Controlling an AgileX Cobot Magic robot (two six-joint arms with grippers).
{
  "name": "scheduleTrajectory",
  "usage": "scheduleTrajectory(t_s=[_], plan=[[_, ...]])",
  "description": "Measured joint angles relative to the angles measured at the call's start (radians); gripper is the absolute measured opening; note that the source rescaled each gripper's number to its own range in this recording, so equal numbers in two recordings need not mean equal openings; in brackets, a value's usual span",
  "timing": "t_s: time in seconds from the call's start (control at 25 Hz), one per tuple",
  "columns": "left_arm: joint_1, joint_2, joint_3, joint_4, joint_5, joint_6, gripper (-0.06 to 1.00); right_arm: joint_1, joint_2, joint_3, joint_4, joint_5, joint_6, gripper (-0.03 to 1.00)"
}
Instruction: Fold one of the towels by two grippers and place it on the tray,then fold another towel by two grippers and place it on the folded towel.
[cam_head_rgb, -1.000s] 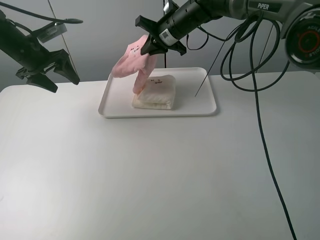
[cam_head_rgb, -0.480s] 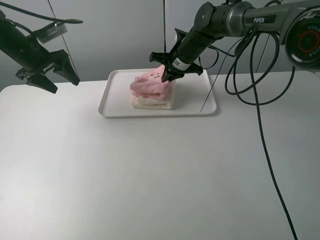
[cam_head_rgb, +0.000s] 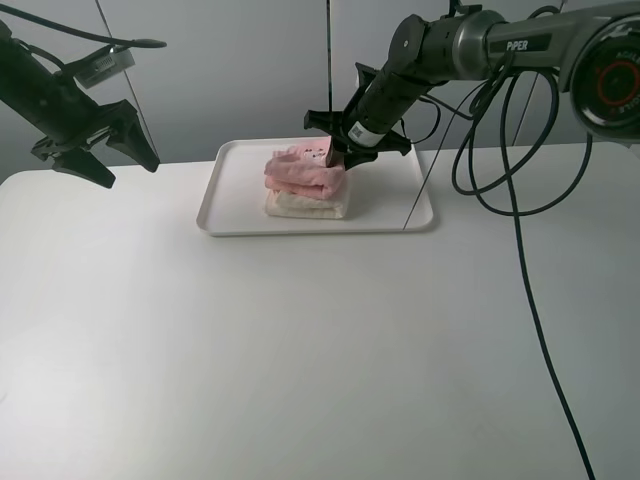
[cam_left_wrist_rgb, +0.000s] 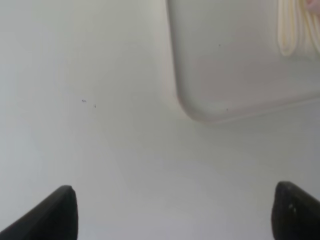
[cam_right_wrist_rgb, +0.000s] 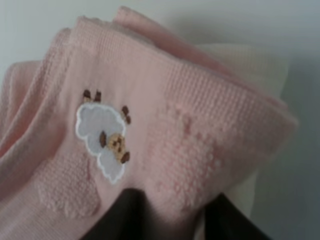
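Seemingly, pink towel (cam_head_rgb: 305, 170) inside tray (cam_head_rgb: 230, 215) rim

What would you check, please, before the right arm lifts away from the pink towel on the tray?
1. Pink towel rests on cream towel: ok.
2. Both towels lie inside the tray: ok.
3. Pink towel folded neatly: not ok, it looks bunched and rumpled.
4. Right hand has let go of the cloth: cannot tell, its fingertips sit at the towel's far edge.
5. Left hand away from the tray: ok, raised at the table's left, open.
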Motion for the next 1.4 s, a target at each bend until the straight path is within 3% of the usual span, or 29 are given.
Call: scheduleTrajectory(t_s=[0.12,0.2,0.56,1.0,1.12,1.4], plan=[[0.0,0.0,0.0,-0.002,0.002,0.0,1.0,0.0,0.0,0.001,-0.004,0.002,0.0,0.88],[0.0,0.0,0.0,-0.002,0.002,0.0,1.0,0.0,0.0,0.001,-0.016,0.022,0.0,0.97],[0.0,0.0,0.0,-0.019,0.003,0.0,1.0,0.0,-0.039,0.001,-0.174,0.132,0.0,1.0],[0.0,-0.009,0.012,-0.091,0.007,0.027,1.0,0.0,-0.348,0.024,-0.402,0.238,0.011,1.0],[0.0,-0.06,0.092,-0.139,-0.038,0.093,1.0,0.0,-0.472,0.126,-0.448,0.242,0.031,1.0],[0.0,-0.345,0.464,-0.186,-0.256,0.24,1.0,0.0,-0.875,0.628,-0.473,0.151,0.05,1.0]])
